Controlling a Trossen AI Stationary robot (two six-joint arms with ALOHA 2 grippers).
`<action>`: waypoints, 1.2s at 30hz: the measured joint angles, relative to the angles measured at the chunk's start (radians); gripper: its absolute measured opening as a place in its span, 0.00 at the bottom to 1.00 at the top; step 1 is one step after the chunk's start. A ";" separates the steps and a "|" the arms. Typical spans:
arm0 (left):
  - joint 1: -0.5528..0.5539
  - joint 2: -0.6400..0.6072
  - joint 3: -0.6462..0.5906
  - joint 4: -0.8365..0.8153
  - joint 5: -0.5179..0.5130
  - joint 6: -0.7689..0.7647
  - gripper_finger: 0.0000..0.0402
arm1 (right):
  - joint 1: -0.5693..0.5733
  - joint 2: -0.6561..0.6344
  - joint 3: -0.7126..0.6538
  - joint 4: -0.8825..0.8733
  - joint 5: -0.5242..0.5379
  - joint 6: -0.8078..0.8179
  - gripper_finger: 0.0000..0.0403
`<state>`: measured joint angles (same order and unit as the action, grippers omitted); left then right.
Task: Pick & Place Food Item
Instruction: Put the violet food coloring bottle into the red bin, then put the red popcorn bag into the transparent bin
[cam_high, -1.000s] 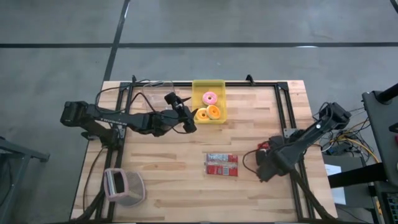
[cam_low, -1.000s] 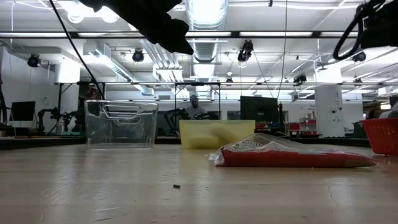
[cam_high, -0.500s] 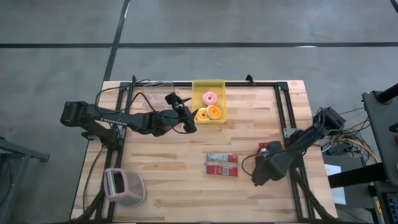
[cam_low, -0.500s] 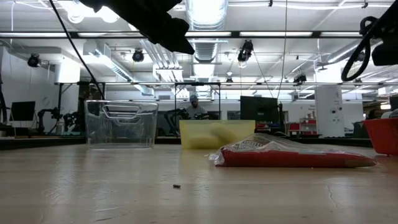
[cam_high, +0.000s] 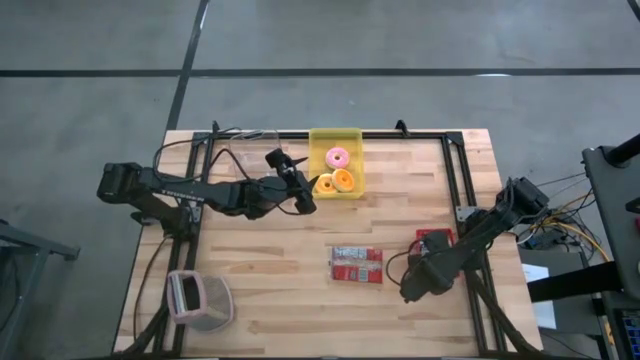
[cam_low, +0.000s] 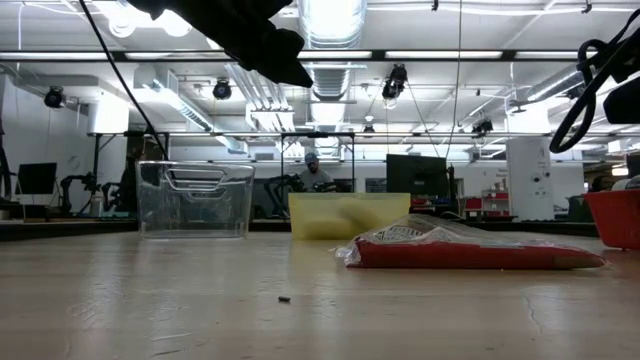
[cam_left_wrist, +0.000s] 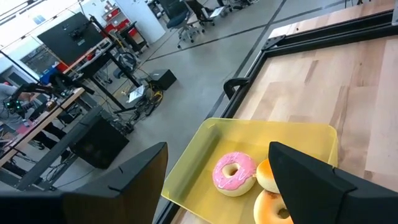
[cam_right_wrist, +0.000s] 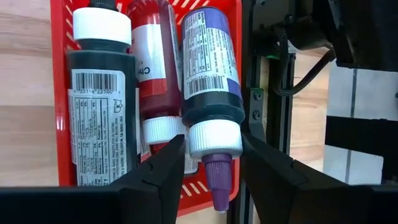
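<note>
We see the right gripper (cam_right_wrist: 210, 163), parted, above a purple-labelled bottle (cam_right_wrist: 211, 93) lying in the red basket (cam_right_wrist: 57, 93).

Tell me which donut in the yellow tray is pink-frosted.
The pink donut, lying nearer the tray's far end. The other two donuts are orange.

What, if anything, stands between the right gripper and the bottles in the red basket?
Nothing visible does. The right gripper faces the red basket directly, its open fingers on either side of the white cap of the purple-labelled bottle.
</note>
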<state>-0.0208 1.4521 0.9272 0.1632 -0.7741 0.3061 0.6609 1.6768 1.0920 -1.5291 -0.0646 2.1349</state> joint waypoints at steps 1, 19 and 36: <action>0.000 0.000 0.000 0.000 0.000 0.000 0.71 | 0.000 0.000 0.000 0.000 0.000 0.000 0.38; 0.000 0.000 0.000 0.000 0.000 -0.007 0.71 | 0.000 -0.001 0.000 -0.002 0.000 0.001 0.52; 0.000 0.001 0.000 0.000 0.000 -0.007 0.71 | 0.000 -0.001 0.000 -0.004 0.002 0.001 0.61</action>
<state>-0.0208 1.4528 0.9272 0.1631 -0.7742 0.2993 0.6605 1.6756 1.0920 -1.5330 -0.0624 2.1361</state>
